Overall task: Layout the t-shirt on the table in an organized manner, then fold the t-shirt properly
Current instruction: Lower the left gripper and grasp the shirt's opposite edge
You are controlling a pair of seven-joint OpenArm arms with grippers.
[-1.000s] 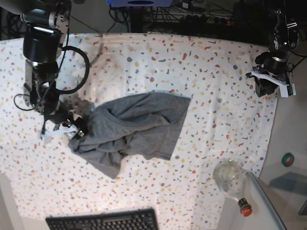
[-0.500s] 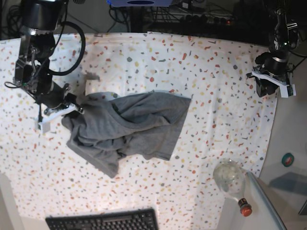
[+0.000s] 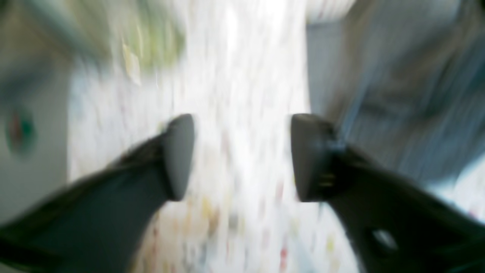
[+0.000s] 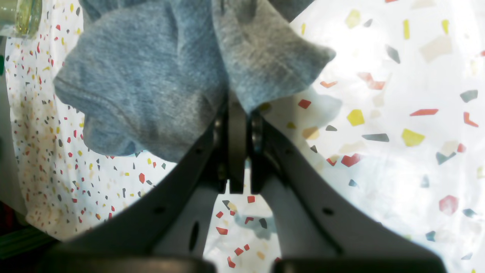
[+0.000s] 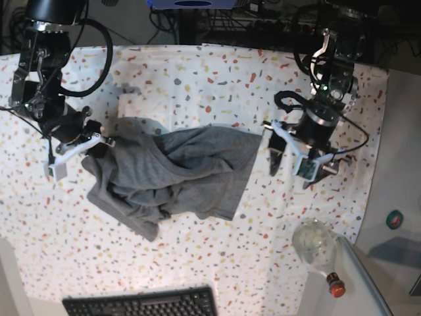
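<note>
Our shirt (image 5: 174, 172) sits crumpled mid-bench (image 5: 217, 79), right pincer (image 4: 238, 113) clamped on its edge, left pincer (image 5: 289, 155) spread and empty beside the hem, and it's soft floppy cotton, so we'd grab corners.

We see a black keyboard (image 5: 141, 302) at the bottom edge, a clear glass bottle (image 5: 318, 247) with a red cap (image 5: 337, 287) lying at lower right, a small green round object (image 5: 395, 218) beyond it, and tangled cables (image 5: 263, 16) along the top.
</note>
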